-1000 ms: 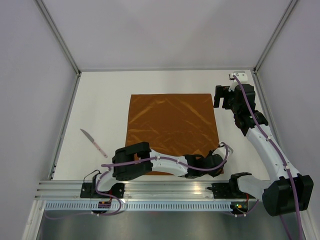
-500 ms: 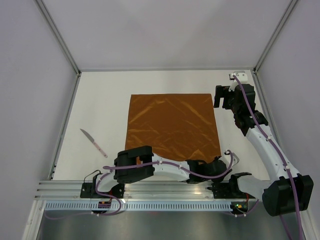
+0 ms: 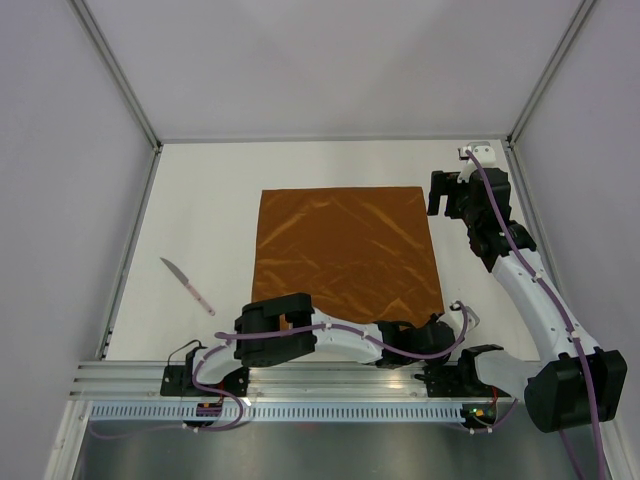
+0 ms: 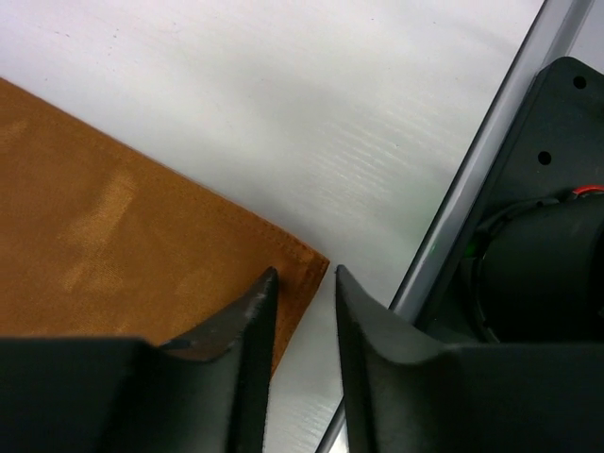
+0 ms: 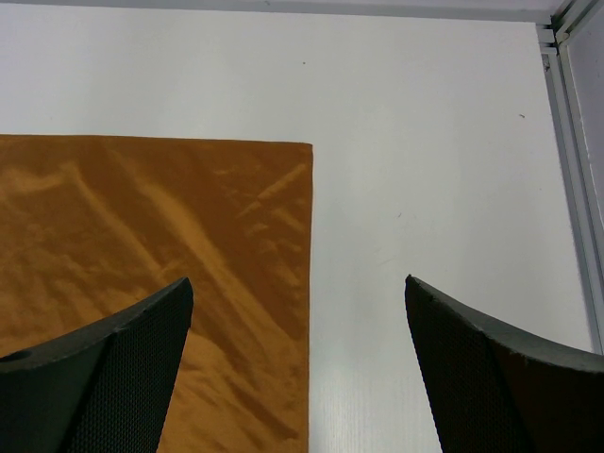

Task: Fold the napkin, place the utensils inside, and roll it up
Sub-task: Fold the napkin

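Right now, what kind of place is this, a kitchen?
Probably a robot test booth, not a kitchen: a bare white table, plain walls, two arms bolted to a metal rail, and only a napkin and knife laid out.

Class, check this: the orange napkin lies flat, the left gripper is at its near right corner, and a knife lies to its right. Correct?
No. The knife lies to the left of the napkin, not its right; the top external view shows it. The napkin does lie flat, with the left gripper at its near right corner.
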Tool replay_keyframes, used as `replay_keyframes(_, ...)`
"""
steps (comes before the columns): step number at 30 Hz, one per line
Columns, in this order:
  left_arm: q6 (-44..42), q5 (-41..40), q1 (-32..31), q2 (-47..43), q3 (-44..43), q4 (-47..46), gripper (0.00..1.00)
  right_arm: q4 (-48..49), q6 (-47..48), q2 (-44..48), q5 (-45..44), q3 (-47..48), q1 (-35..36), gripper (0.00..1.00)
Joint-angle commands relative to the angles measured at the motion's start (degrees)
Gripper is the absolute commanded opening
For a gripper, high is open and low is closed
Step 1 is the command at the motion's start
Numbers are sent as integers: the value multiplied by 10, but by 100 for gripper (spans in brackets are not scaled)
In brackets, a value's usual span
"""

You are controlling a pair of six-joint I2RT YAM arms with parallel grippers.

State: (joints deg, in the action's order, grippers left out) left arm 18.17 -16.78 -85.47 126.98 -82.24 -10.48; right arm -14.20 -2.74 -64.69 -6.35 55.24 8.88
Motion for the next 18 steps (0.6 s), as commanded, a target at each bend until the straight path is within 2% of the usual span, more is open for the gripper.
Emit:
replay_keyframes(1, -17, -17, -1, 19, -20, -6, 31, 1, 5, -2, -11, 19, 3, 98)
replay_keyframes(13, -9, -34, 0, 7, -15, -4, 3, 0, 5, -5, -9, 19, 3, 98)
replay_keyframes(18, -6, -24, 2, -30, 8, -23, 2, 0, 7, -5, -9, 20, 3, 98)
